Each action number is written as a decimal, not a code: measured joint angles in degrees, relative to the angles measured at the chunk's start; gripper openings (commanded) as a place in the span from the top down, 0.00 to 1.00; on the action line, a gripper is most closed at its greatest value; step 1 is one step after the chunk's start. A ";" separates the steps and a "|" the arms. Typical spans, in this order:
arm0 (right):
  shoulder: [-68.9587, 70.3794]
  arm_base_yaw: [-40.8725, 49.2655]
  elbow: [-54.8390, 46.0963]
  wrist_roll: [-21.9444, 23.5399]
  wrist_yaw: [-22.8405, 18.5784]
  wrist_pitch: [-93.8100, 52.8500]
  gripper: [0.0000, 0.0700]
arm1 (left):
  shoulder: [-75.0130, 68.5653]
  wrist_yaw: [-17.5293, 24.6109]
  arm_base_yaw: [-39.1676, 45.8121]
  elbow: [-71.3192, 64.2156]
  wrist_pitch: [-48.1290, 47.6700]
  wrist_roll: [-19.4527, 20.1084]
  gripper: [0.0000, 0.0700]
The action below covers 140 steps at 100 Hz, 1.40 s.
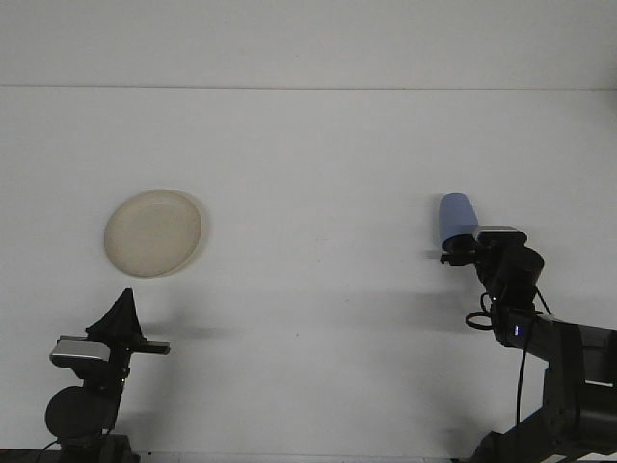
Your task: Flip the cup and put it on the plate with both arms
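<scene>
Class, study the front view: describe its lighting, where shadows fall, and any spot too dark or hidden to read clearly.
Front view: even, soft light on the white table, no glare; faint shadows lie right of the plate and beside both arms; the blue cup is sharp, but the right gripper is a black mass covering its lower part, and the left gripper is a dark silhouette, so finger detail is lost.
</scene>
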 measured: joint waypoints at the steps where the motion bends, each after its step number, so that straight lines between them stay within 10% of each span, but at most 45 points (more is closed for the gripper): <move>1: 0.11 0.00 0.07 -0.02 -0.11 0.04 0.56 | 0.00 0.00 0.00 0.00 0.00 0.02 0.98; 22: 0.61 -0.02 0.33 -0.46 -1.46 1.27 1.00 | -0.02 0.00 0.00 0.00 0.00 0.00 0.98; 101: -25.44 6.40 0.57 2.23 -2.21 -22.16 1.00 | 0.00 0.00 0.00 0.00 0.00 0.00 0.98; 140: -47.32 23.45 5.38 6.71 10.71 -58.69 1.00 | 0.00 0.00 0.00 0.00 0.00 0.00 0.98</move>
